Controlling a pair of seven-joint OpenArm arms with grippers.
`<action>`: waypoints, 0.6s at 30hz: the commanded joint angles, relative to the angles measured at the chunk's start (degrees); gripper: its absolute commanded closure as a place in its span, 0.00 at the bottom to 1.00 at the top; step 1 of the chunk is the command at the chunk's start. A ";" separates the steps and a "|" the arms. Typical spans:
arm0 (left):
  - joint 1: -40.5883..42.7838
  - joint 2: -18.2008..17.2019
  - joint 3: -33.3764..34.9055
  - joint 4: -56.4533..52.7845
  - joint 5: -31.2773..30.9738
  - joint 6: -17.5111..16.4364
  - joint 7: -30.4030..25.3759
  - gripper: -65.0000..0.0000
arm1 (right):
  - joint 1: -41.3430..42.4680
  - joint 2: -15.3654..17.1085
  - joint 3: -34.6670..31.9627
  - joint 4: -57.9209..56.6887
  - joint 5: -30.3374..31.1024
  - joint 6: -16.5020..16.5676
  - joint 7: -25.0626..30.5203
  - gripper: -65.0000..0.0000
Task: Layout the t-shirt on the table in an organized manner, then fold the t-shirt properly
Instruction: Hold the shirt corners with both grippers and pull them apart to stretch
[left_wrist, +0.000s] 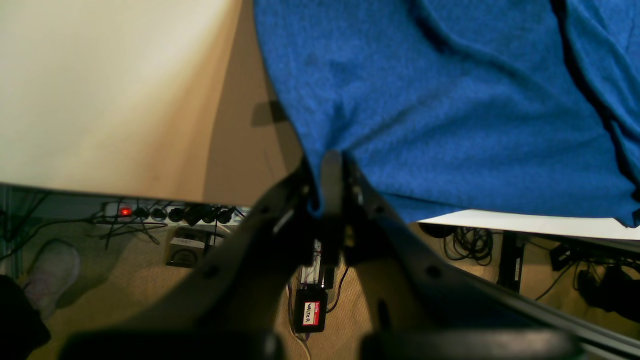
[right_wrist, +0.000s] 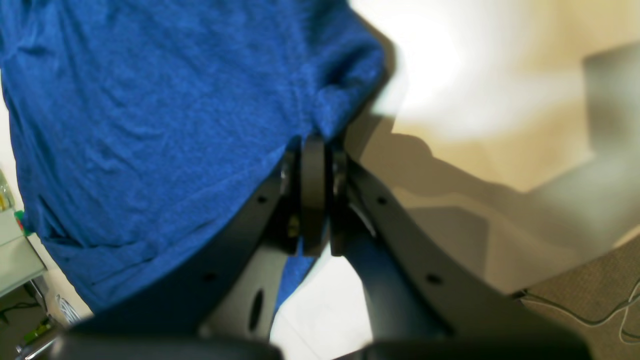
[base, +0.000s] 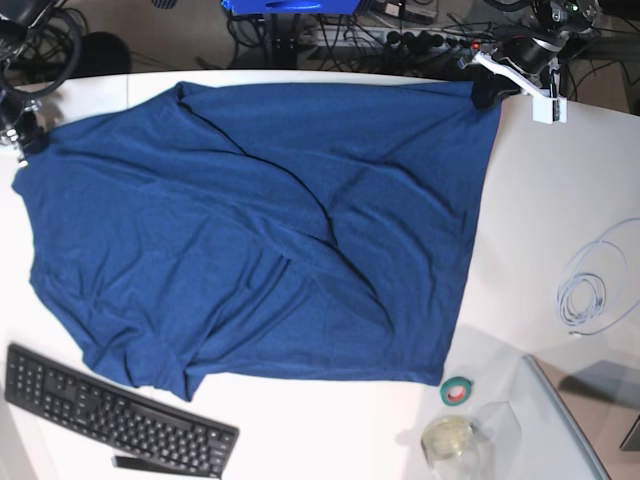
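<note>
With both my left pincer (left_wrist: 332, 165) and right pincer (right_wrist: 314, 150) pinching corners of the creased navy-blue knit t-shirt (base: 270, 230), I judged smoothing unfinished and folding unstarted.

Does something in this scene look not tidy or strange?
Yes. The t-shirt is not flat: diagonal folds cross its middle, and its lower-left corner is bunched near the keyboard. Both grippers, left and right, pinch far corners.

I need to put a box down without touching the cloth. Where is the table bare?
The table is bare right of the t-shirt, between its right edge and the coiled white cable. Crowded: the near edge, with the keyboard, green tape roll and clear container.
</note>
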 joint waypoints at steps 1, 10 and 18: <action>0.47 -0.39 -0.30 0.69 -0.48 -0.14 -1.10 1.00 | 0.24 1.01 0.53 1.27 0.83 0.32 0.67 0.96; 0.47 -0.39 -0.30 0.60 -0.48 -0.14 -1.10 1.00 | -2.04 -0.40 0.62 1.44 1.10 7.18 0.67 0.24; 0.47 -0.39 -0.30 0.60 -0.48 -0.14 -1.10 1.00 | -3.89 -4.09 0.18 3.38 0.92 7.36 2.78 0.25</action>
